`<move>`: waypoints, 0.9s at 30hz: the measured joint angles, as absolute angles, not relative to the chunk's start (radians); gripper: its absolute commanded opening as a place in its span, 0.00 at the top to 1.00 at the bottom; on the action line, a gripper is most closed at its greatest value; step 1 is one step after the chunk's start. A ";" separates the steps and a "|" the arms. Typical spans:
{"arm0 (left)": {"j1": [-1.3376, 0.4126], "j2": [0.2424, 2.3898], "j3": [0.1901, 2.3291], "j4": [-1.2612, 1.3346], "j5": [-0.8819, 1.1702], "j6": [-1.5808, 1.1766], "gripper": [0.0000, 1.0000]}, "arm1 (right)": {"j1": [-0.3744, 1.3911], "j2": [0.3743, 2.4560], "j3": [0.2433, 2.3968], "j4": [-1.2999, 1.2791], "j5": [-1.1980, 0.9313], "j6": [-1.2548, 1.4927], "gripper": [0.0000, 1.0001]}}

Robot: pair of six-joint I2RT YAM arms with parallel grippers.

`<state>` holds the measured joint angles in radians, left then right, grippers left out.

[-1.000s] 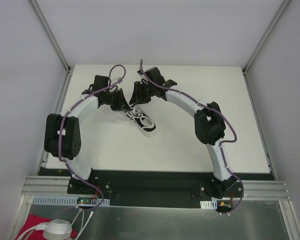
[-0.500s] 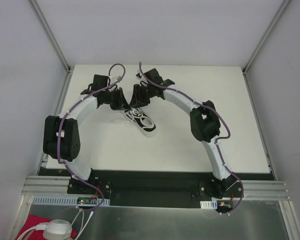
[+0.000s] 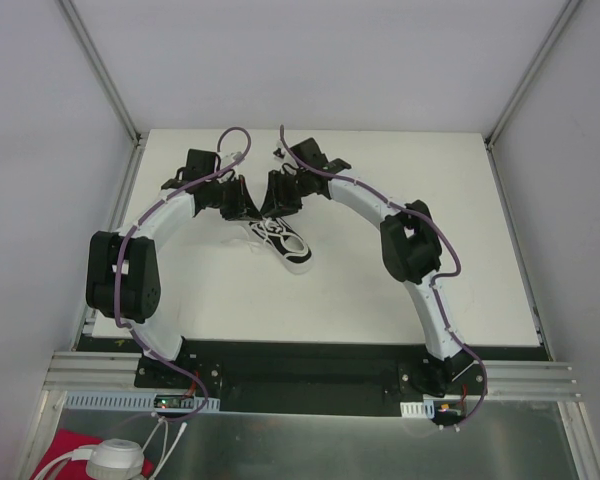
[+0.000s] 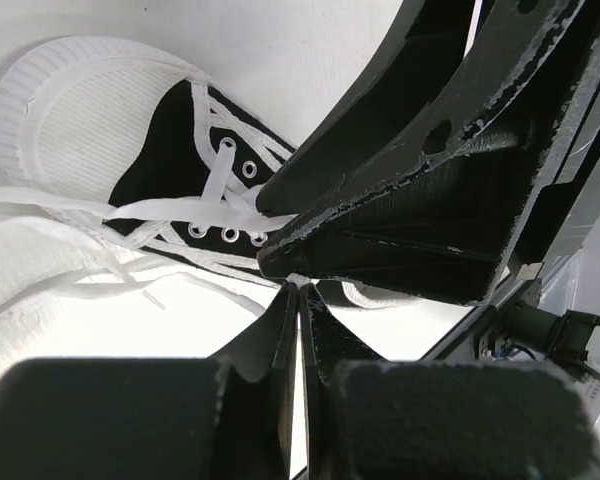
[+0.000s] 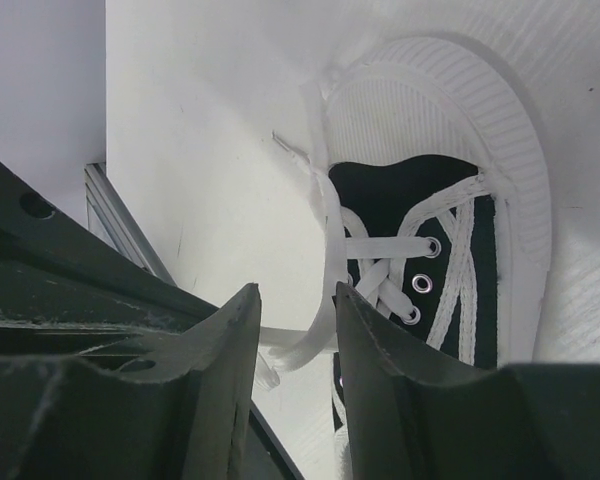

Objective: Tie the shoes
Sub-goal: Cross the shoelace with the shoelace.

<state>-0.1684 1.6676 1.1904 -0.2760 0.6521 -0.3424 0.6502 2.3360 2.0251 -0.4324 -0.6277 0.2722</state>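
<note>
White walls closed the workspace in on three sides, with bare metal posts running up the two far corners. The white table filled the floor of that enclosure. Its surface was plain and matt, and it looked smooth in the wrist views. Along its near edge lay a black base plate. In front of that was a dull metal sheet with a red cloth at its left corner.

The left arm and the right arm rose from the plate and curved inward. They met over the far middle of the table, and purple cables looped along both.

The left tool and the right tool hung close together, almost nose to nose, directly above the toe end of the sneaker. The sneaker sat on the table just left of centre, sole down. Its white toe cap pointed toward the far left, and it was well away from every edge.

In its own wrist view the left tool had its fingers pressed together. Whether a lace was caught between them could not be told. The right tool had its fingers standing apart.

The laces were loose and untied. One flat white strand ran from the eyelets up to the tools. Another curled off the toe side and passed through the gap between the right tool's fingers without being squeezed.
</note>
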 measured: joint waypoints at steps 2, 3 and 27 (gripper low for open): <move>-0.168 1.668 1.190 -0.276 0.652 -0.342 1.00 | 0.650 2.336 2.025 -0.436 -0.625 0.268 0.59; -0.168 1.668 1.190 -0.276 0.653 -0.342 1.00 | 0.649 2.337 2.025 -0.439 -0.624 0.268 0.59; -0.168 1.668 1.190 -0.276 0.653 -0.331 1.00 | 0.630 2.346 1.945 -0.387 -0.638 0.268 0.71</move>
